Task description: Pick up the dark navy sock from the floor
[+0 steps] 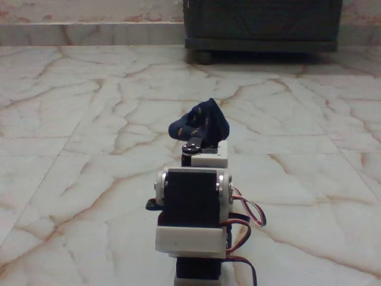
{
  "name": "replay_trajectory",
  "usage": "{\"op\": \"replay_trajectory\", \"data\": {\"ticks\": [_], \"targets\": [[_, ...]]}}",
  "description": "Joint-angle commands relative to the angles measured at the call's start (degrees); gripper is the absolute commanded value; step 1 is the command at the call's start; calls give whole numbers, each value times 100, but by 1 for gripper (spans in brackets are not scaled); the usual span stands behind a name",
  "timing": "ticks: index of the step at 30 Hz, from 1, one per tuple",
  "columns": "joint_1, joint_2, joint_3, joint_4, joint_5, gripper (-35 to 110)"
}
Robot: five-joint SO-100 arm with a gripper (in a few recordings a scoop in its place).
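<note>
Item: my arm (193,208) nearest; gripper (202,146) fully shut at bunched dark navy sock (201,122), grip uncertain; lift straight off floor (77,149), slowly.

A soft, matt cloth was seen in the dark navy sock (201,124), bunched and flecked with faint light specks. The floor (89,119) was laid in glossy, smooth cream marble tiles, veined in brown-orange. Matt white plastic brackets and black plastic servo blocks were shown on the arm (193,208), with smooth coated wires (250,214). Dark wood was seen in the cabinet (262,24).
</note>
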State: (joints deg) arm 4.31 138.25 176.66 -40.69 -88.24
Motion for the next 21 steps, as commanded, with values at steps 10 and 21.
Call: {"op": "replay_trajectory", "data": {"ticks": [10,21], "targets": [[-35,149,-9,79,-123,0],[-44,149,-9,88,-97,0]]}}
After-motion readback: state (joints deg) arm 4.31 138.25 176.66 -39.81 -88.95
